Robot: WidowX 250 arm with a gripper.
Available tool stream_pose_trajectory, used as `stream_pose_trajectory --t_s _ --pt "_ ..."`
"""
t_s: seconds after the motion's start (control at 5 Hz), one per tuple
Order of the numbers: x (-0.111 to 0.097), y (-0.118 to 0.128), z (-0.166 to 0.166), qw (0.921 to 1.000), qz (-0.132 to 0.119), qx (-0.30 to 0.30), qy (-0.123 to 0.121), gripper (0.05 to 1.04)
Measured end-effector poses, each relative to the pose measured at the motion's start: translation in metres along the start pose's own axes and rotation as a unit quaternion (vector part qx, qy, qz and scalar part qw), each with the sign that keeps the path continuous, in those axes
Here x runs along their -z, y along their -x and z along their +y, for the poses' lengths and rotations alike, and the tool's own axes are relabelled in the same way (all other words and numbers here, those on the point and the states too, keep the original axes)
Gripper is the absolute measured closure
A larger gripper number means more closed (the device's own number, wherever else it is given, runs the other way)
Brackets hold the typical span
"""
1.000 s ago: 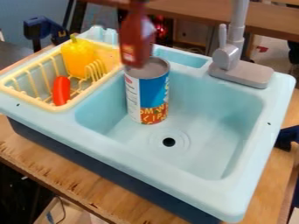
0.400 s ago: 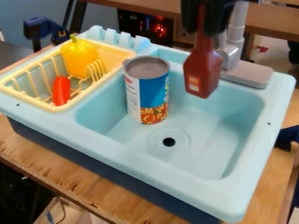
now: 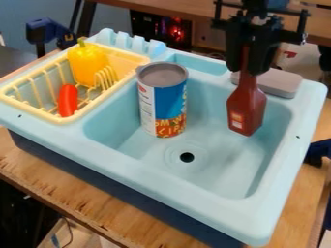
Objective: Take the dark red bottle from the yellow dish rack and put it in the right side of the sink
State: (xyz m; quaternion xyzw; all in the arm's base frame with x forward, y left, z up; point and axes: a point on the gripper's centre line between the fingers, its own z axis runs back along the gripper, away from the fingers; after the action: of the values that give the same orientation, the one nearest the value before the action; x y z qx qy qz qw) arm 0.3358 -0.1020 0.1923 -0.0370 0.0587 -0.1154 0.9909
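"What's the gripper (image 3: 246, 71) got?"

"It's clamped on the bottle's (image 3: 247, 109) neck. The bottle is at the faucet (image 3: 275, 81) end of the sink (image 3: 213, 170), with a small pale label (image 3: 237, 118) low down."

"And the can (image 3: 163, 99)?"

"Upright in the sink, near the basket (image 3: 76, 117), big lettering around its lower part."

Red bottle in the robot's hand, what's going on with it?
The robot's gripper is holding the dark red bottle by its neck, bottom end down, at the sink. The bottle is clear of the sink's floor. A big can stands in the sink, apart from it. Beside that, the yellow basket holds a yellow pepper and a small red toy.
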Motion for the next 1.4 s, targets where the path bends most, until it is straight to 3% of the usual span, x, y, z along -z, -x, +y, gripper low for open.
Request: stream_pose_trajectory --t_s 0.4,0.6,0.8,1.0,1.2,1.4 --pt "0.020 -0.010 -0.008 0.9997 0.014 0.021 0.000 0.744" --pt "0.025 -0.014 -0.014 0.9997 0.005 0.020 -0.013 0.744" --pt "0.028 -0.013 -0.011 0.9998 0.006 0.005 -0.020 0.674" --pt "0.033 -0.013 -0.010 0.9997 0.007 -0.008 -0.023 0.505" --pt "0.038 -0.013 -0.009 0.9996 0.009 -0.011 -0.024 0.666" --pt "0.038 -0.011 -0.009 0.9995 0.014 -0.014 -0.025 0.372"
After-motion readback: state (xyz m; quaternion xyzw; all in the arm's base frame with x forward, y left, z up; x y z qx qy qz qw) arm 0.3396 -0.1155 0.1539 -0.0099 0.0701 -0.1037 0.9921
